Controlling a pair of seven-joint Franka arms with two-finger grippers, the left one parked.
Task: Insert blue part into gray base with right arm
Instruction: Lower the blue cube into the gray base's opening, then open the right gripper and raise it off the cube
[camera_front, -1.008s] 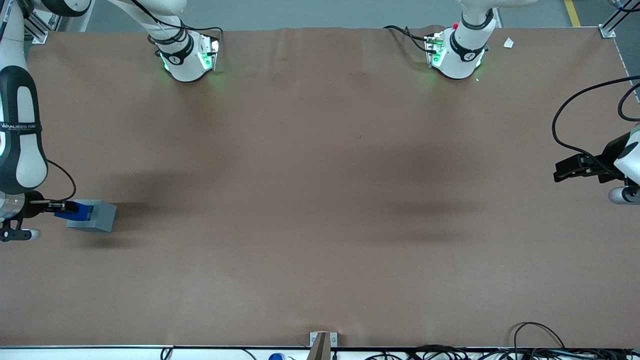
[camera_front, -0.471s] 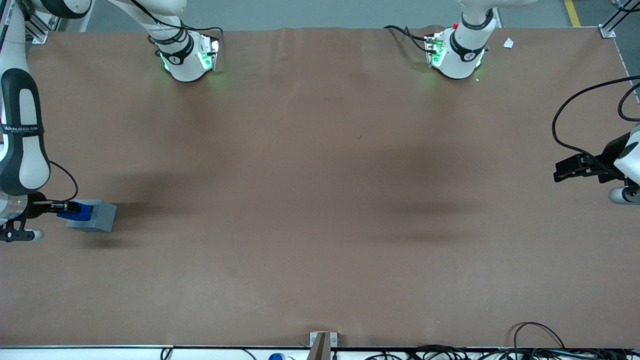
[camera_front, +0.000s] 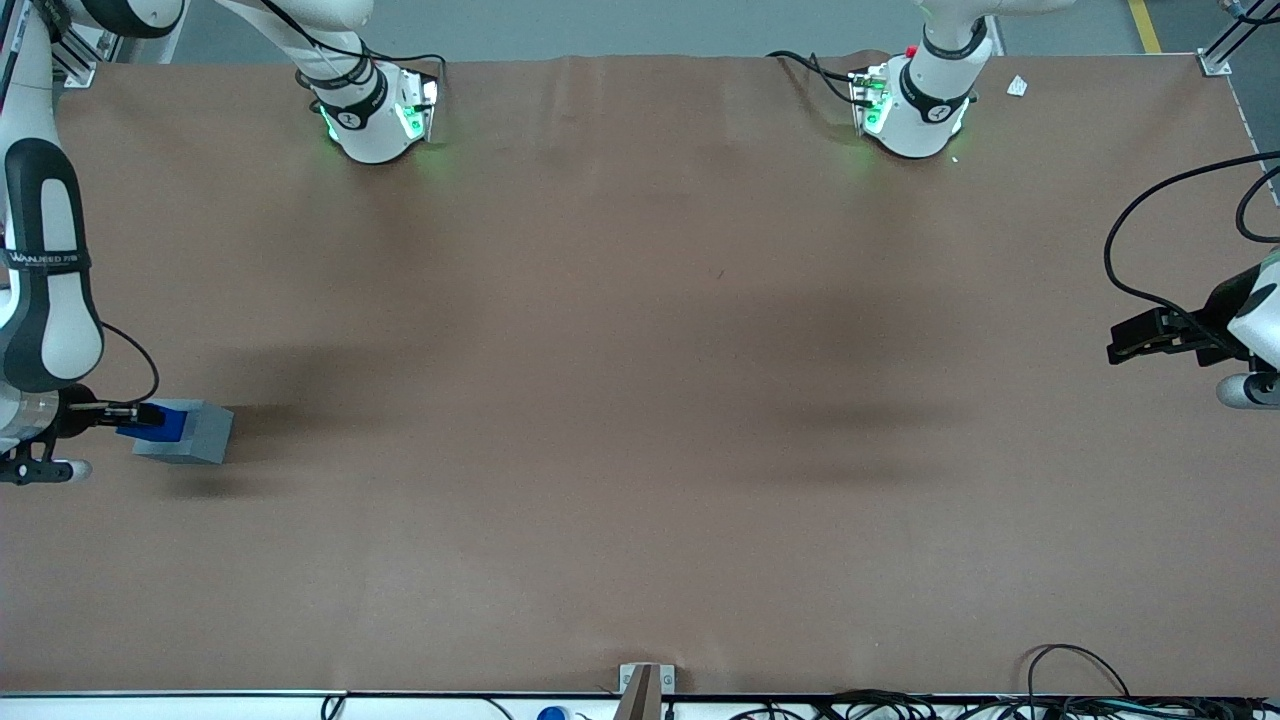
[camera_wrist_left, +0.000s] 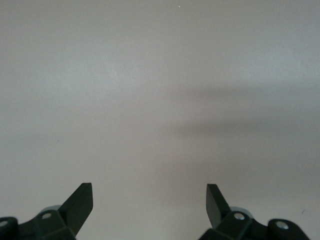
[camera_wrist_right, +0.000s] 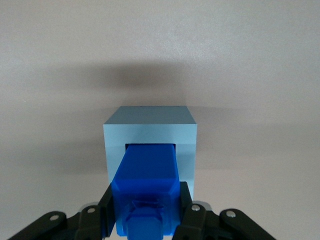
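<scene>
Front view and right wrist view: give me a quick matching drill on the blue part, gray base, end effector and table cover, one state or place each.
Things:
1. blue part
2. gray base
3. end effector
4. brown table cover

States or places:
A. stands on the cover at the working arm's end of the table
B. clamped on the blue piece
C. partly entered into the square recess
D. lies under both arms

Pairs: 1-C, 2-A, 3-B, 4-D

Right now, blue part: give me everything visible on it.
The blue part is a bright blue, smooth plastic-looking block with a smaller stud on its outer end. The gripper is shut on its sides. Its leading end sits inside the recess of the gray base, partly inserted, at the working arm's end of the table.
</scene>
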